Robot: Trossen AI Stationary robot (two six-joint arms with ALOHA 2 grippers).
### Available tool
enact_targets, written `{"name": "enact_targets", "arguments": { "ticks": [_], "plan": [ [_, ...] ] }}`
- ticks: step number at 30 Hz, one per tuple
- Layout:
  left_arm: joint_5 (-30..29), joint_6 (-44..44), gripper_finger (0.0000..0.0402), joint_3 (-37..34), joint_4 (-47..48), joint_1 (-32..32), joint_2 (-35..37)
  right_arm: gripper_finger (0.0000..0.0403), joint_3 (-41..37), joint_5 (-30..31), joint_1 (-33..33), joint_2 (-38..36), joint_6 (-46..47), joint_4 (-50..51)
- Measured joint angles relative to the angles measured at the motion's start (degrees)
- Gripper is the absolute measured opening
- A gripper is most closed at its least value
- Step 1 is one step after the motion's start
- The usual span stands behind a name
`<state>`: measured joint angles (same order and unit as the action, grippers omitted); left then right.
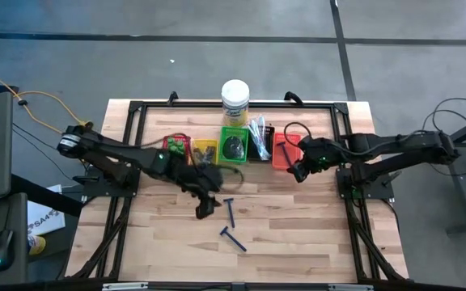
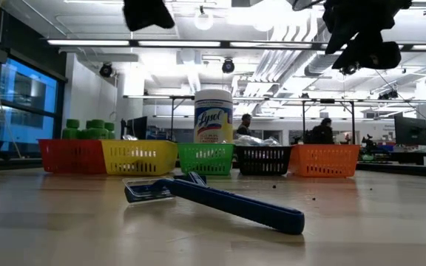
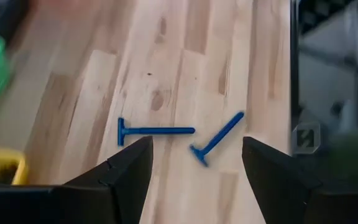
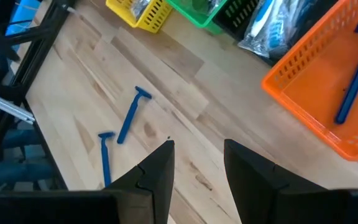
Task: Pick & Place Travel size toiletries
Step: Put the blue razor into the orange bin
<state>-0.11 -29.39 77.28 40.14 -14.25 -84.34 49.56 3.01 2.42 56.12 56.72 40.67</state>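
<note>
The table (image 1: 176, 242) is pale wood planks with a dark metal frame, standing on a grey floor. Beyond it the low view shows a bright workshop with ceiling strip lights, monitors and seated people far back.

Along the table's 12 o'clock edge runs a row of small slotted plastic trays: red (image 1: 176, 145), yellow (image 1: 205, 149), green (image 1: 234, 145), black (image 1: 258, 146) and orange (image 1: 285, 150). Behind the green one stands a tall jar (image 1: 235, 102) with a white lid. Green round pots (image 2: 87, 128) are heaped in the red tray, clear-sleeved sticks (image 4: 272, 22) fill the black one, and one blue razor (image 4: 353, 74) lies in the orange tray.

Two more thin blue razors lie flat on the bare wood near the middle, one (image 1: 231, 212) just at 12 o'clock of the other (image 1: 234, 240), not touching.

The left gripper (image 1: 206, 204) hangs above the wood at 9 o'clock of the upper razor, its dark fingers (image 3: 126, 171) spread wide apart and holding nothing. The right gripper (image 1: 298, 171) hovers at the orange tray's 6 o'clock edge, its fingers (image 4: 160, 168) partly apart, empty
</note>
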Motion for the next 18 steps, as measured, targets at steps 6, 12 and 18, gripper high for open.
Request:
{"name": "enact_targets", "arguments": {
  "ticks": [6,12,18],
  "plan": [
    [-0.3,18.6,0.0239,0.0,-1.4,-3.1,-4.7,0.0130,0.0,3.7,4.5,0.0,2.1,-0.5],
    [1.8,30.4,0.0239,0.1,-3.1,-4.4,-11.2,0.0130,0.0,4.6,6.3,0.0,2.2,-1.2],
    [3.5,33.8,0.0239,-0.1,-6.1,-4.1,-16.2,0.0130,0.0,4.6,6.2,0.0,3.2,-2.0]
  ]
}}
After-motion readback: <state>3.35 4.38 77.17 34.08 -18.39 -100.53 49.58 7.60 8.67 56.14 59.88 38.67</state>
